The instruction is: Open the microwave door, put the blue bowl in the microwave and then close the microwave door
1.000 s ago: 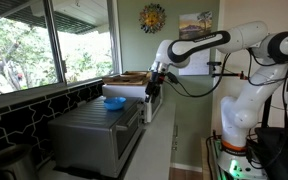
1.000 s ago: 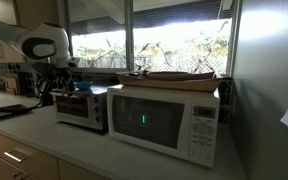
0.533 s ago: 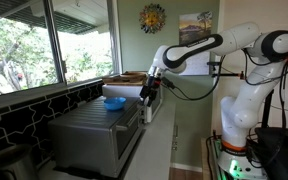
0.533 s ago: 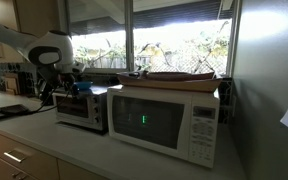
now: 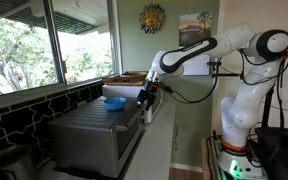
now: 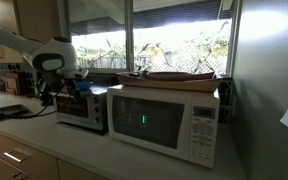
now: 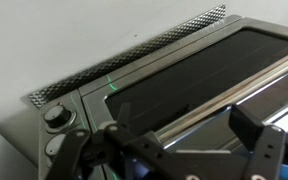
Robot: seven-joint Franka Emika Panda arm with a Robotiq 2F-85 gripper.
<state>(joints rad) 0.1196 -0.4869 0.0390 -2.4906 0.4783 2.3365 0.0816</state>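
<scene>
Toaster oven door (image 7: 189, 80) facing empty, wide-spread gripper (image 7: 170, 152)

small round blue bowl (image 5: 114, 102) sits on top of large boxy grey brushed-metal toaster oven (image 5: 92, 135). larger white microwave (image 6: 164, 120) stands beside it, bearing flat wooden tray (image 6: 179, 75). robotiq gripper (image 5: 146, 96) is positioned before the toaster oven door (image 7: 194, 75).

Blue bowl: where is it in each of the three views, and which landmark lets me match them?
Exterior view: the blue bowl sits on top of the toaster oven, left of centre.
Exterior view: only a small blue patch on the toaster oven's top, at the left; hard to make out.
Wrist view: not in it; the toaster oven door fills the picture.
Shared landmark: the grey toaster oven, seen in all three.
</scene>
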